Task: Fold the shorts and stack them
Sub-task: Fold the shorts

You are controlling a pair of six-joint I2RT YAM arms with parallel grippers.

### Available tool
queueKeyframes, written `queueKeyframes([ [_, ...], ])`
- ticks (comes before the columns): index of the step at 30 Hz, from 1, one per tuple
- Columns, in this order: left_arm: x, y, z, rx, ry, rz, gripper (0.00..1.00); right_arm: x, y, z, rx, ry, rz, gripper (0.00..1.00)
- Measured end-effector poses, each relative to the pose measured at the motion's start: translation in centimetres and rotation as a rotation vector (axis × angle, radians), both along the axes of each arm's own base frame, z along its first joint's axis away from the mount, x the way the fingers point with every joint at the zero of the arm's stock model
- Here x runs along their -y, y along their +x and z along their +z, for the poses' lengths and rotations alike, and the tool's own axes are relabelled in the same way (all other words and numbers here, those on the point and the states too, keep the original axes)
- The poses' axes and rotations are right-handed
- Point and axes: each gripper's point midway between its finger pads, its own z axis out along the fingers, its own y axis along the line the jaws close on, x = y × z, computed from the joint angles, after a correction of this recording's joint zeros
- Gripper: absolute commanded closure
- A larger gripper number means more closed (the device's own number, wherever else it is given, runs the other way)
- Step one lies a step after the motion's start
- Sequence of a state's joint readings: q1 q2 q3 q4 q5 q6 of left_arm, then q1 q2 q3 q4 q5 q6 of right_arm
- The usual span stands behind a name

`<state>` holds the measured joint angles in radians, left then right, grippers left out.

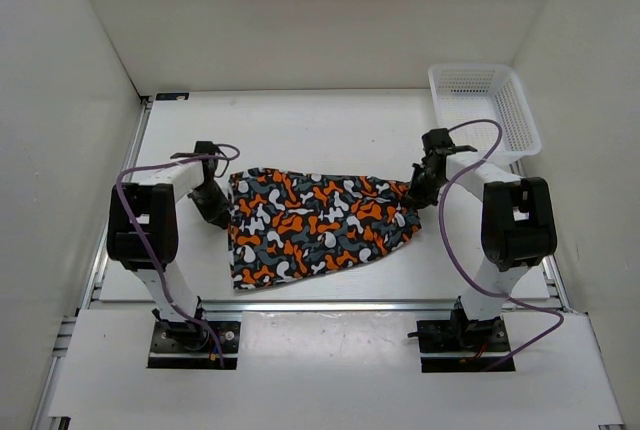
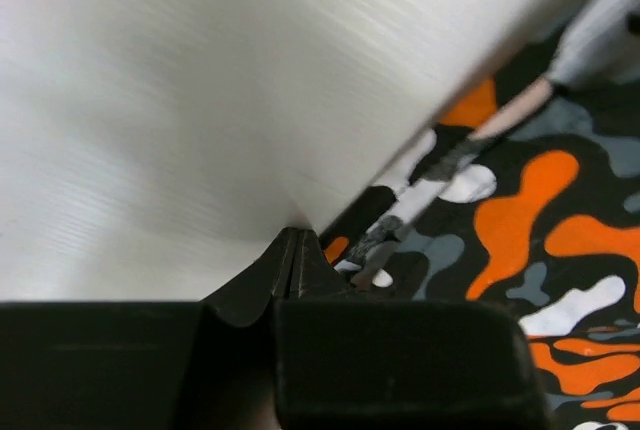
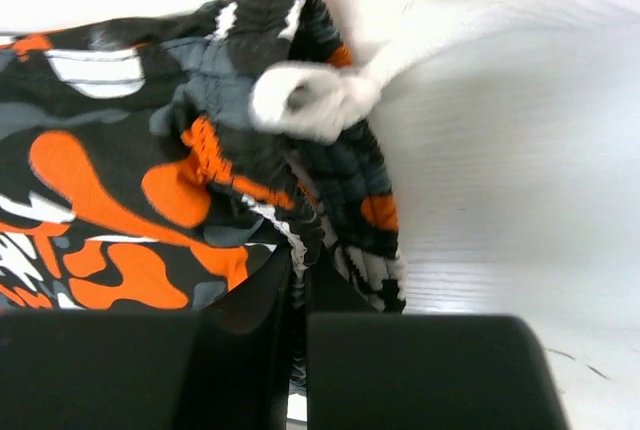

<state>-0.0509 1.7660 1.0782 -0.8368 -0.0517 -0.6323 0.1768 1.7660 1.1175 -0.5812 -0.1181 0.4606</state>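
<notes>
The shorts (image 1: 320,225), printed with orange, white, grey and black blobs, lie spread flat across the middle of the table. My left gripper (image 1: 226,214) sits at their left edge about midway along it. In the left wrist view its jaws (image 2: 297,240) are shut, tips pressed together right where the shorts' (image 2: 520,230) edge meets the table. My right gripper (image 1: 416,195) is at the right end. In the right wrist view it (image 3: 300,270) is shut on the bunched waistband of the shorts (image 3: 150,180), with cloth showing between the fingers. A white drawstring end (image 3: 310,100) curls just beyond.
A white plastic mesh basket (image 1: 485,105) stands at the far right corner of the white table (image 1: 300,130). White walls close in the back and both sides. A metal rail runs along the table's left edge.
</notes>
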Motion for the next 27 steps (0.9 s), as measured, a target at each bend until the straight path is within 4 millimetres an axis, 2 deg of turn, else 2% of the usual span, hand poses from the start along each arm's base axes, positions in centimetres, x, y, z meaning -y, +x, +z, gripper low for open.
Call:
queueKeyframes([
  [5,2.6,0.8,0.0,0.009,-0.014,-0.062,0.9,0.7,1.9,2.8,0.055,-0.053,-0.004,1.0],
  [10,4.4,1.7,0.1,0.02,-0.032,-0.094,0.9,0.7,4.3,7.7,0.162,-0.088,0.005,1.0],
  [13,4.8,1.9,0.1,0.028,-0.04,-0.099,0.9,-0.8,5.1,10.6,0.224,-0.105,0.035,1.0],
  [15,4.8,1.9,0.1,0.028,-0.041,-0.097,0.9,-2.7,5.2,12.3,0.258,-0.107,0.075,1.0],
  [18,5.0,2.3,0.1,0.028,-0.049,-0.098,0.9,-6.8,4.3,14.2,0.295,-0.091,0.153,1.0],
  [23,5.2,2.8,0.1,0.04,-0.052,-0.099,0.9,-16.8,1.9,16.6,0.345,-0.032,0.324,1.0],
  [27,5.3,3.1,0.1,0.043,-0.055,-0.099,0.9,-24.4,-0.6,15.8,0.336,0.01,0.436,1.0],
])
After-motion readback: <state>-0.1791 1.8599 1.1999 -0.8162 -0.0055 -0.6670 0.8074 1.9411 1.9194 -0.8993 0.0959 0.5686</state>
